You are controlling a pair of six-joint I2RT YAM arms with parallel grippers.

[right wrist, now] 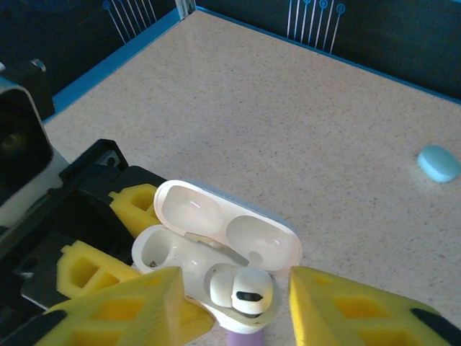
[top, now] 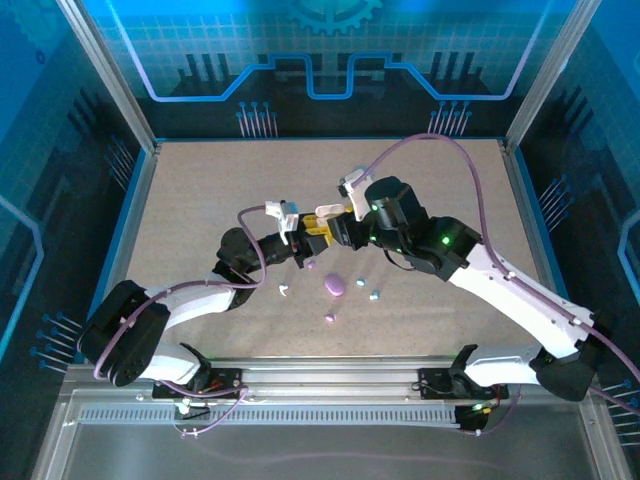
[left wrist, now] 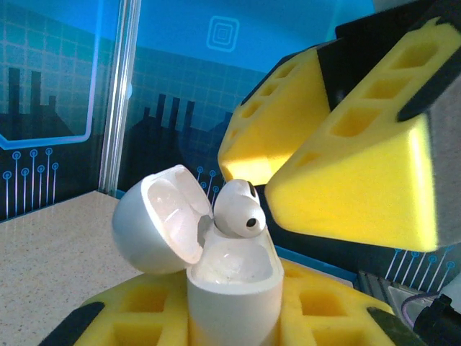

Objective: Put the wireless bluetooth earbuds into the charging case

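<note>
The white charging case [left wrist: 234, 292] stands upright with its lid [left wrist: 162, 220] swung open, and my left gripper [left wrist: 230, 321] is shut on its body between the yellow pads. A white earbud [right wrist: 241, 288] sits in the right-hand slot of the case [right wrist: 173, 252], its head still above the rim. The left-hand slot [right wrist: 155, 254] is empty. My right gripper [right wrist: 238, 306] is open, one yellow finger [right wrist: 137, 310] on each side of the earbud with a gap to both. In the top view the two grippers, left [top: 298, 238] and right [top: 325, 222], meet above the table's middle.
A purple case [top: 335, 286] lies on the table just below the grippers. Loose buds lie around it: a white one [top: 283, 291], a purple one [top: 329, 318] and a light blue one [top: 375, 296]. A light blue piece [right wrist: 438, 163] lies to the right.
</note>
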